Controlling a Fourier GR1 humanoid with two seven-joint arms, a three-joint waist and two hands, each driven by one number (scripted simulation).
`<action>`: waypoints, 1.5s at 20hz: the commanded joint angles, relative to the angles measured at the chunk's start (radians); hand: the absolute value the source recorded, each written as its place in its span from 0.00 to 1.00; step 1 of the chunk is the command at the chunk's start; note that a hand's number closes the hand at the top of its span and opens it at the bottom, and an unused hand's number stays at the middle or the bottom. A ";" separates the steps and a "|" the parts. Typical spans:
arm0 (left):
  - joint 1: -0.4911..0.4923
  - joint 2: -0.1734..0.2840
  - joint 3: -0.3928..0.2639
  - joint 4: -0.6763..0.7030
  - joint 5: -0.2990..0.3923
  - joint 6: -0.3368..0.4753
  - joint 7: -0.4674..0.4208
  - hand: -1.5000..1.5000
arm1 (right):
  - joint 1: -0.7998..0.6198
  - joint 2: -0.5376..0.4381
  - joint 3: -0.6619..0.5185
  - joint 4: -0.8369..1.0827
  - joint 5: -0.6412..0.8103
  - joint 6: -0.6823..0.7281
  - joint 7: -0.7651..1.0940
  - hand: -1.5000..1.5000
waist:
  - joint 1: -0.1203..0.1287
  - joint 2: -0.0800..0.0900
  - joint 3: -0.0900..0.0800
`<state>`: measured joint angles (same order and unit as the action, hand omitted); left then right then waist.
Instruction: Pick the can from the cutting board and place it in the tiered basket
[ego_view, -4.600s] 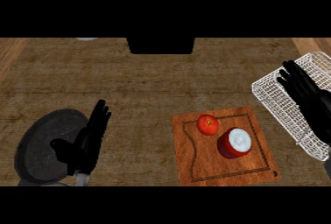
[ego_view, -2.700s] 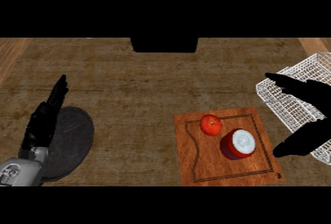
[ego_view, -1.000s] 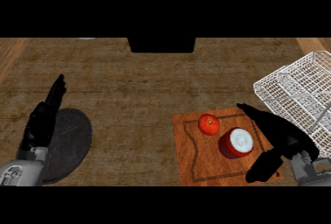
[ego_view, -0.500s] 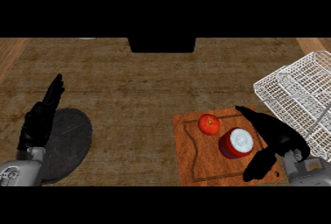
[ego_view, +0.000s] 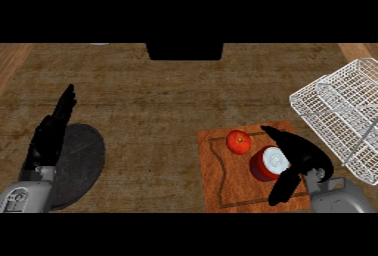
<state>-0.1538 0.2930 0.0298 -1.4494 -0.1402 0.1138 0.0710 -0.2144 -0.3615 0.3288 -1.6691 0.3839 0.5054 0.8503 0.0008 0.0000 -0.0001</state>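
At the lower right of the frame, a wooden cutting board lies on the brown surface, and on it stands the can, red-sided with a pale top, seen from above. Just to its upper left on the same board sits a red tomato. The right hand reaches in from the lower right, spread open around the can's right side, with fingers above and to the right of it and the thumb below it; whether it touches the can cannot be told. The white wire tiered basket stands at the right edge, beyond the board's upper right corner. At the left, the left hand rests open, fingers straight and pointing up, over a dark round plate.
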 joint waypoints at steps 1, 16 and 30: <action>0.007 -0.023 0.009 0.001 -0.027 -0.009 0.009 0.50 | 0.025 0.050 -0.018 -0.003 0.030 0.048 0.023 0.00 | -0.001 0.000 0.000; -0.029 -0.038 0.034 0.013 -0.057 -0.024 0.004 0.50 | 0.093 0.000 0.081 -0.008 0.173 0.115 -0.212 1.00 | -0.006 -0.001 0.000; -0.044 -0.042 0.010 -0.022 -0.047 -0.060 -0.004 0.50 | -0.343 0.266 -0.335 0.364 0.425 -0.471 0.346 1.00 | 0.090 0.034 -0.002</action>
<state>-0.1731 0.2477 0.0467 -1.4682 -0.1873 0.0644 0.0553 -0.4393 -0.1321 0.0717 -1.3853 0.7022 0.2094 1.0182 0.0586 0.0241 -0.0022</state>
